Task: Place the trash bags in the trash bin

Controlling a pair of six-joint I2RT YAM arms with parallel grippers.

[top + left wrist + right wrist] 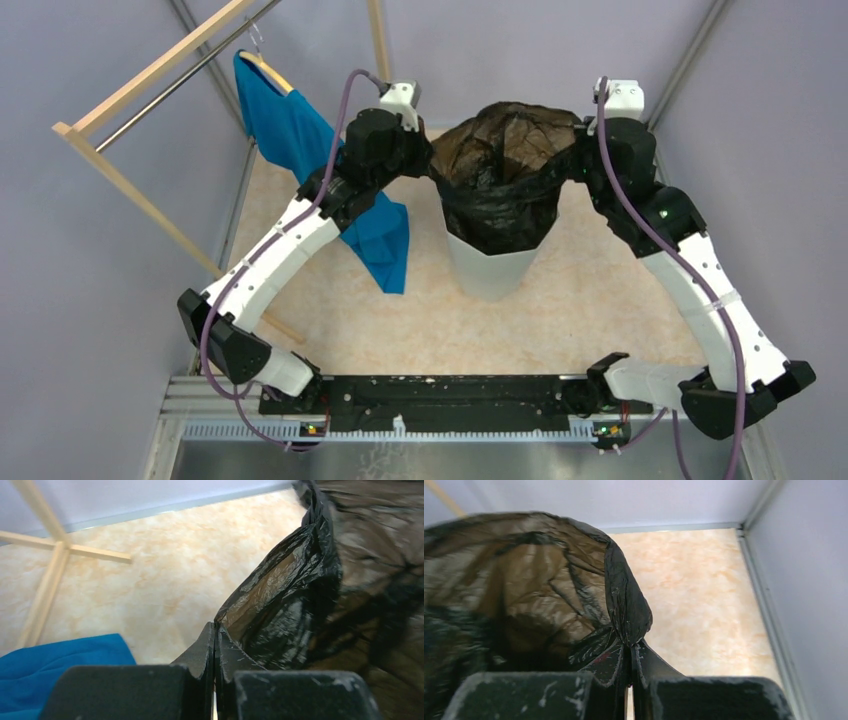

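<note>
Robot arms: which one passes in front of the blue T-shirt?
The left arm; the blue T-shirt hangs behind it. The right arm is clear of it.

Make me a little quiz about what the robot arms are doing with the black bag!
1. True or false: the left pincer and the right pincer are both shut on the trash bag.
2. Where is the trash bag? A: lying flat on the table. B: draped over the mouth of the trash bin. C: rolled up in a ball.
3. What colour is the T-shirt hanging from the wooden rack?
Key: 1 true; 2 B; 3 blue.
</note>
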